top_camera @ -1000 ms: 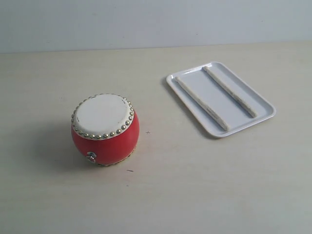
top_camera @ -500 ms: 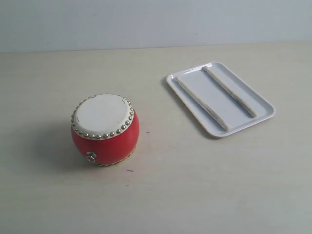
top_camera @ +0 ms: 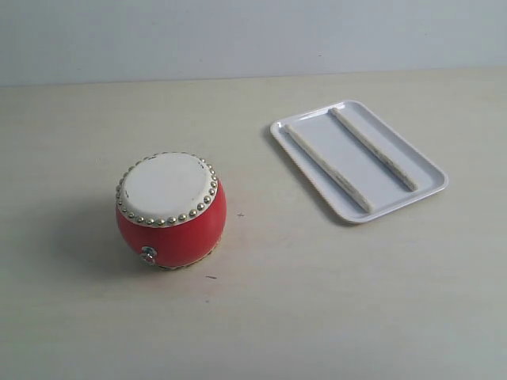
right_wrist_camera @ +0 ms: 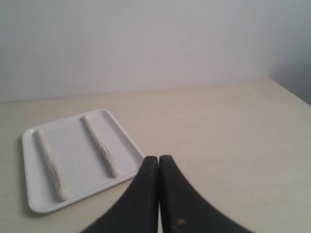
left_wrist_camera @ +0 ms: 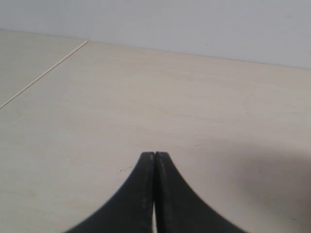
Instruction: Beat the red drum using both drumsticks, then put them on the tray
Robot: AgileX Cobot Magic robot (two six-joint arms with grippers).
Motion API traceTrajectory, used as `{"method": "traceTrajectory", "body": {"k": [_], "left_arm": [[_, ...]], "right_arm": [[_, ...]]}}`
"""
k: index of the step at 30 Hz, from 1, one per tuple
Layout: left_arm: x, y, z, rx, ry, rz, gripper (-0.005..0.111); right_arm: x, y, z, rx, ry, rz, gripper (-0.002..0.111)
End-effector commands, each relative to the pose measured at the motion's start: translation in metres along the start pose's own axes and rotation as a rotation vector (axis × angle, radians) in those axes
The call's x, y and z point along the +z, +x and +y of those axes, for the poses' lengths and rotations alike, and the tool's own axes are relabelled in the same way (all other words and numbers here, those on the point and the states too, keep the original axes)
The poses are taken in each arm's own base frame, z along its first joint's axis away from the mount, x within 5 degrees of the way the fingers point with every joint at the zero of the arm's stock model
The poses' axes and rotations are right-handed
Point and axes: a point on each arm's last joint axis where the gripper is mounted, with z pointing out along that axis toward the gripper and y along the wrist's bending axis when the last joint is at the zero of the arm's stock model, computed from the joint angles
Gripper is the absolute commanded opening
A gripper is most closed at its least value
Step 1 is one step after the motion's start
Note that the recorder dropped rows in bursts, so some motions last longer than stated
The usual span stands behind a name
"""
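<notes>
Drumsticks (top_camera: 329, 169) unmoved on tray (top_camera: 356, 153) | red drum (top_camera: 171, 212) unmoved | left fingers (left_wrist_camera: 144, 194), right fingers (right_wrist_camera: 142, 196) pressed together

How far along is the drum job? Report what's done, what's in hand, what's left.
Done, by the look of it: both drumsticks lie side by side on the tray. In hand: nothing; the left gripper and right gripper are shut and empty. Left: unclear. The drum stands apart on the table, and nothing shows whether it was beaten.

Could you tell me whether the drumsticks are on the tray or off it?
On the tray: both drumsticks lie flat inside its rim, side by side, not touching.
</notes>
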Motion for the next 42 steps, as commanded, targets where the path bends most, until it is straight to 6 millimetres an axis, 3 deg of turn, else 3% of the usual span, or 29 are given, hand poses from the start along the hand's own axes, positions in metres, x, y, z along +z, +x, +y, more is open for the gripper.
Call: {"method": "traceTrajectory", "body": {"k": [1,4,42], "left_arm": [[-0.0001,0.0004,0.0,-0.005,0.0,-0.005,0.0],[-0.0001,0.0004,0.0,-0.005,0.0,-0.005,0.0],[-0.0001,0.0004,0.0,-0.005,0.0,-0.005,0.0]], "right_arm": [[0.0036,0.0105,-0.0003,-0.009,0.004,0.012,0.0],[0.0063,0.0201,-0.0004,-0.011,0.004,0.042,0.0],[0.0063,0.0198,-0.0001,-0.006,0.001,0.037,0.0]]}}
